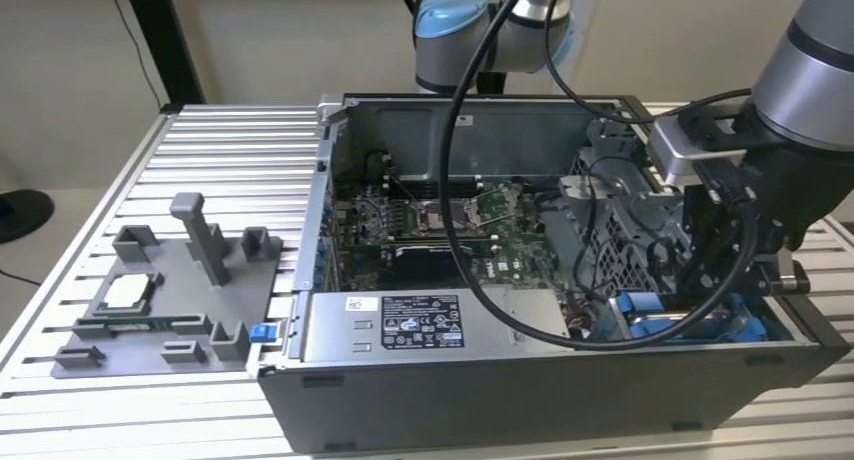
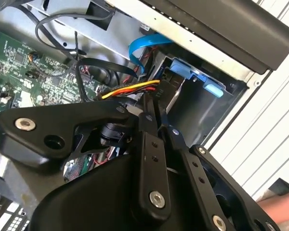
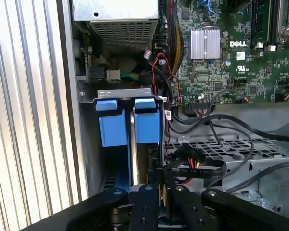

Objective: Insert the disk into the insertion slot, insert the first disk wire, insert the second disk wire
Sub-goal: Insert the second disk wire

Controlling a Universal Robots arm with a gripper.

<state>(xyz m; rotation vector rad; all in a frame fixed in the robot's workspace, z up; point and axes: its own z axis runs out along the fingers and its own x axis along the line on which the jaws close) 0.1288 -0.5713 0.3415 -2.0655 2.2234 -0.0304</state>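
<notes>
hand [image 3: 160, 180] pinched nearly closed on a wire connector beside the blue-railed insertion slot [image 3: 127, 120].

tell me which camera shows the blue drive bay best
The first wrist view: the insertion slot faces the camera, both blue tabs and the grey metal frame plainly seen. The second wrist view shows one blue corner past the gripper. In the exterior view most of its blue parts show, behind a black cable.

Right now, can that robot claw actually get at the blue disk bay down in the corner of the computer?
Probably yes. The gripper already hangs inside the open case, right at the insertion slot. The black and coloured wires lie beside it, not across the bay's blue tabs.
</notes>
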